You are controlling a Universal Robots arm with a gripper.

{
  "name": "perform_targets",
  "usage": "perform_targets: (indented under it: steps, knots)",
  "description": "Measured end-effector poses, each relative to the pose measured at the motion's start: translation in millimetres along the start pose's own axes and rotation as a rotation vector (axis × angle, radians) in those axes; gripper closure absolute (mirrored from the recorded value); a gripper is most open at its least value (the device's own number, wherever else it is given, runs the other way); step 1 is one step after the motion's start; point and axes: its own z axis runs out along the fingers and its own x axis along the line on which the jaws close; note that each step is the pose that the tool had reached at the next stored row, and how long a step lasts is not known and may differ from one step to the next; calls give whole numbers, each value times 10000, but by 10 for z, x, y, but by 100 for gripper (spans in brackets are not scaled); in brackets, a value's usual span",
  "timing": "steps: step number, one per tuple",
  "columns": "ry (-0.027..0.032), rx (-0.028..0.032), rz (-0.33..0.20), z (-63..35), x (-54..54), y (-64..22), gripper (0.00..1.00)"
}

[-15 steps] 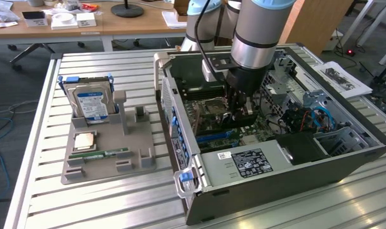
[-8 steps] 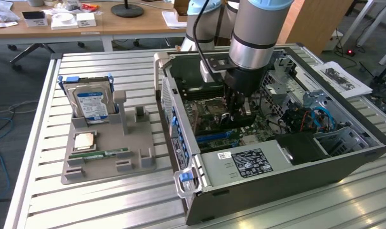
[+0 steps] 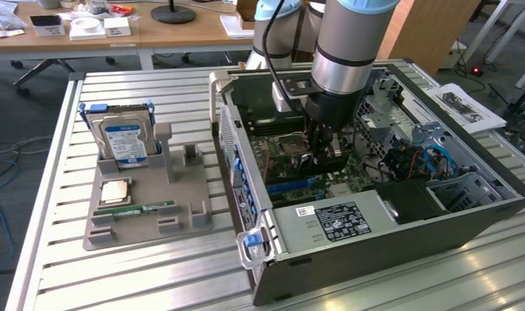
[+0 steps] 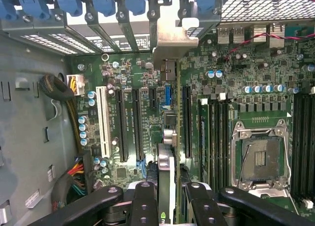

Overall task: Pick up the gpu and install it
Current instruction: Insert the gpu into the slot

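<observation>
From the exterior view, you see the end effector [image 3: 325,148] down inside the open computer case [image 3: 375,243], clamped on the gpu [image 3: 332,163], a thin dark card. From the wrist view, the gpu [image 4: 166,159] sits edge-on between its fingers [image 4: 145,201], silvery edge showing, over the motherboard [image 4: 129,90].

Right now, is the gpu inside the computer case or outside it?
Inside: the fingers grip the gpu on edge over the motherboard, within the case.
</observation>
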Motion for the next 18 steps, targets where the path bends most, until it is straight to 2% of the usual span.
perform_targets:
  steps: [2, 8, 11, 15, 18]
  knots:
    - [1, -30, 1, 1, -1, 0, 73]
    - [14, -198, 3, 2, 0, -1, 73]
    - [11, -213, 5, 15, -1, 0, 73]
    - [20, -282, 5, 42, 0, 2, 73]
    - [21, -292, 6, 60, 1, 2, 73]
